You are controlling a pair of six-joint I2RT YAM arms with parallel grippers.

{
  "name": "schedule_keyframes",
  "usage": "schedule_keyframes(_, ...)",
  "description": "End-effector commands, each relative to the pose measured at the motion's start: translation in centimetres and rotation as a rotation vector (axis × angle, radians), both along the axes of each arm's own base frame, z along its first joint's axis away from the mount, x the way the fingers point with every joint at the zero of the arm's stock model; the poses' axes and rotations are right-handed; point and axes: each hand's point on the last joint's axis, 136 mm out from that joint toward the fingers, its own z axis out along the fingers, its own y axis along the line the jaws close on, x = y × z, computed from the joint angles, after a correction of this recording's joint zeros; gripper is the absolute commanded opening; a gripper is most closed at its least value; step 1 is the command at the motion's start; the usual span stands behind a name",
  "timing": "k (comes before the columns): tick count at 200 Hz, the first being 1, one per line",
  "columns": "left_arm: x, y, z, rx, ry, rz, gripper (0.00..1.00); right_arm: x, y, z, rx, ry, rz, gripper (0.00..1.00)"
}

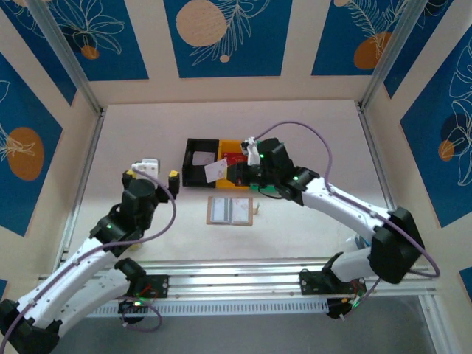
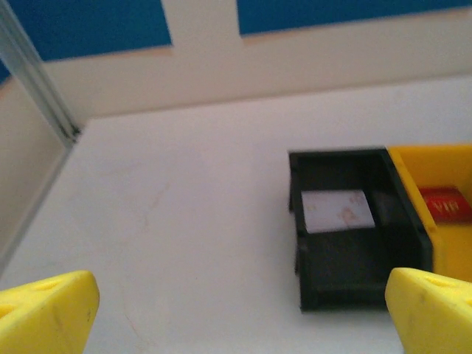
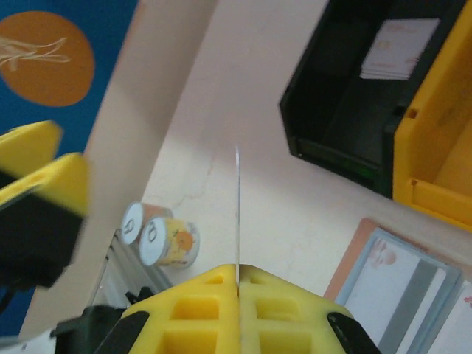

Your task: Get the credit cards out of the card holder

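A white card sits in the black bin, a red card in the yellow bin beside it. The card holder lies open on the worktop just in front of the yellow bin. The right gripper pinches a thin card, and the left gripper is spread wide.

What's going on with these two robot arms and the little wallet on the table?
The arms are emptying the small tan bifold card holder, which lies open on the table with cards in its pockets. The right tool is shut on a thin white card near the black plastic bin, where a pale card lies. A red card lies in the yellow plastic bin. The left tool is open, holding nothing.
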Motion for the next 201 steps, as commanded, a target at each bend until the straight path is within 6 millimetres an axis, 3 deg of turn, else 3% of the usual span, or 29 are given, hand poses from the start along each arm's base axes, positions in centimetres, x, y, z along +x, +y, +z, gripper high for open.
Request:
schedule_keyframes(1,0.0,2.4,2.7,-0.031,-0.137,0.126,1.0,2.0,1.3,-0.5,-0.023,0.041,-0.081,0.0)
schedule_keyframes(85,0.8,2.0,1.5,0.004,-0.092,0.137,1.0,9.5,4.7,-5.9,-0.173,0.204,-0.287,0.0)
schedule_keyframes(201,0.9,1.8,1.7,0.001,-0.107,0.122,1.0,15.2,7.7,-10.6,-0.148,0.323,-0.39,0.0)
